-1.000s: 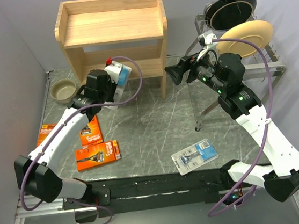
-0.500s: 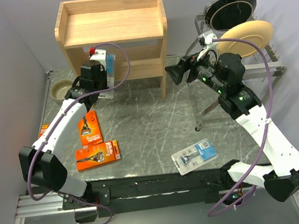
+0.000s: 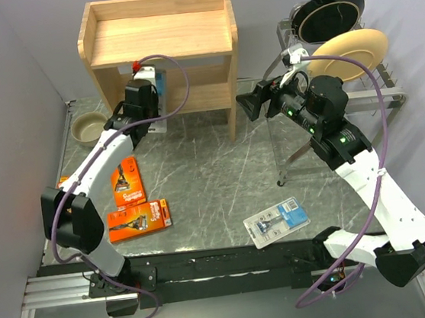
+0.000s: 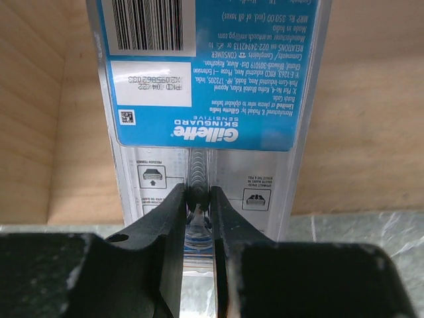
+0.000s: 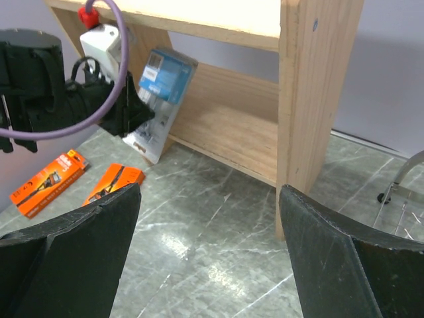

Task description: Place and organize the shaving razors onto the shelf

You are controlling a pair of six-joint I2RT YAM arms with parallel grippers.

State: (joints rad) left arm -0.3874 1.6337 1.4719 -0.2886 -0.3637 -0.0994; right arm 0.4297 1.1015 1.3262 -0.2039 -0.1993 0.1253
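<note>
The light wood shelf (image 3: pixel 156 35) stands at the back; it also shows in the right wrist view (image 5: pixel 318 79). My left gripper (image 3: pixel 148 109) is shut on the lower end of a clear blister pack (image 4: pixel 212 79) with a blue card. It holds the pack upright and tilted at the mouth of the lower board (image 5: pixel 218 126). A second blister pack (image 3: pixel 278 221) lies on the table near the front. Two orange packs (image 3: pixel 127 182) (image 3: pixel 139 218) lie left of centre, and a third (image 3: pixel 63 181) is partly hidden by the left arm. My right gripper (image 3: pixel 249 105) is open and empty, right of the shelf.
A wire dish rack (image 3: pixel 378 98) with a tan plate (image 3: pixel 348 53) and a black plate (image 3: pixel 328 11) stands at the back right. A small grey bowl (image 3: pixel 89 128) sits left of the shelf. Walls close in on the left and right.
My left gripper has carried the blister pack from in front of the shelf to the opening above the lower board. The right arm has not moved.
</note>
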